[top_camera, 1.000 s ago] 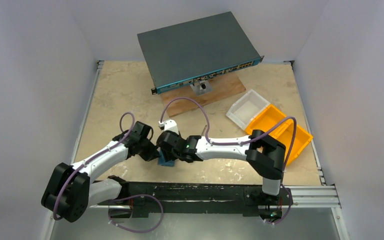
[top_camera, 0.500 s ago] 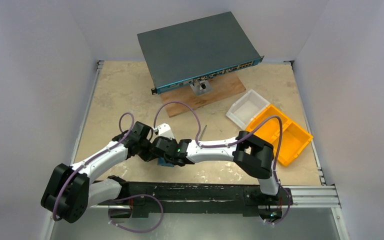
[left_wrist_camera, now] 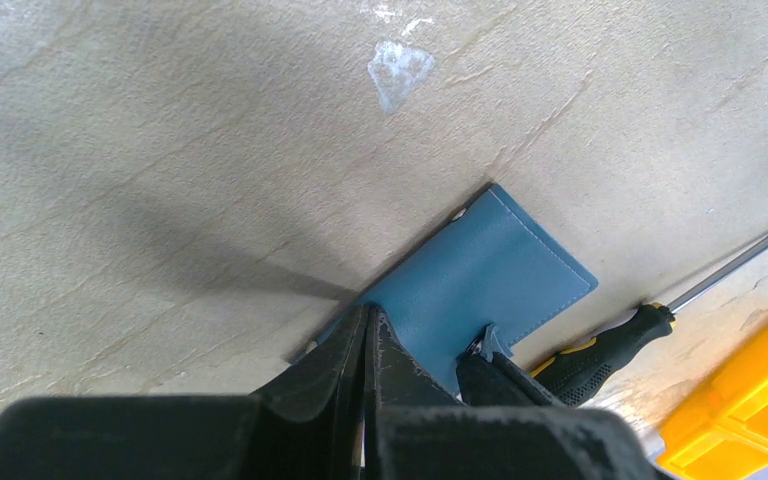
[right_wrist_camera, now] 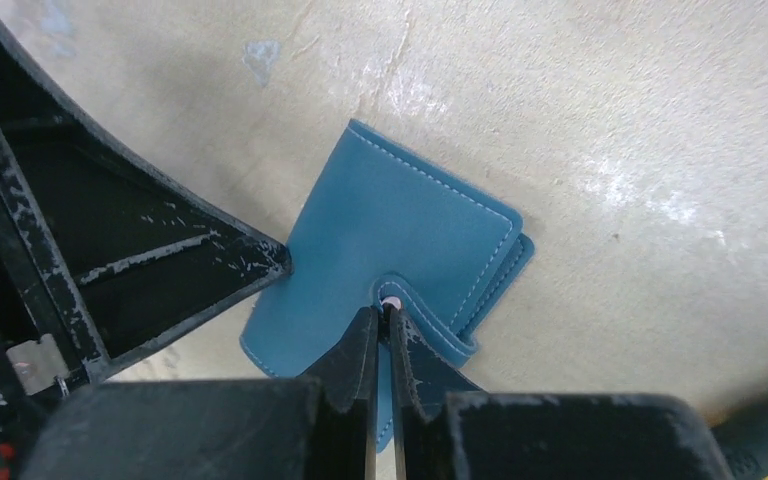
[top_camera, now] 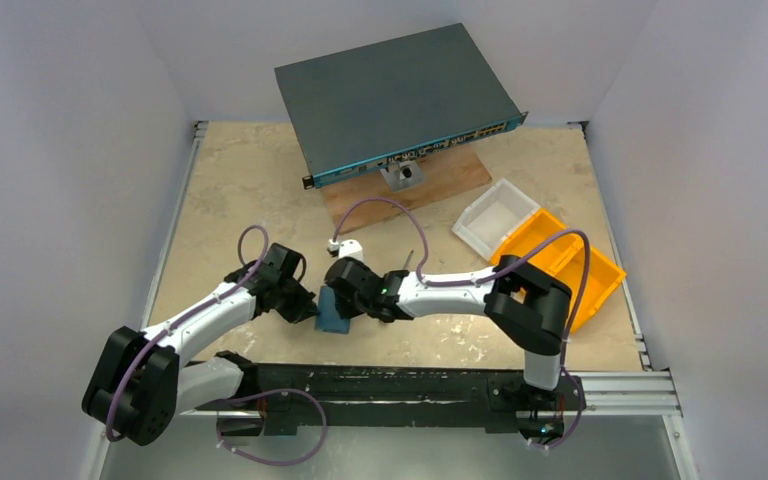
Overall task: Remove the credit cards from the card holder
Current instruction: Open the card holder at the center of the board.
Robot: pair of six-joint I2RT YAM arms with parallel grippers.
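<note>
Teal card holder lies folded on the surface between both arms. My left pincer is closed, its tip pressing one edge. The right pincer is pinched on the snap tab. I'd peel slowly and keep that edge pinned.

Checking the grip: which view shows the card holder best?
The right wrist view: the folded card holder shows nearly whole, the right gripper shut on its tab. The left wrist view shows part of it; the top view, a small blue patch.
</note>
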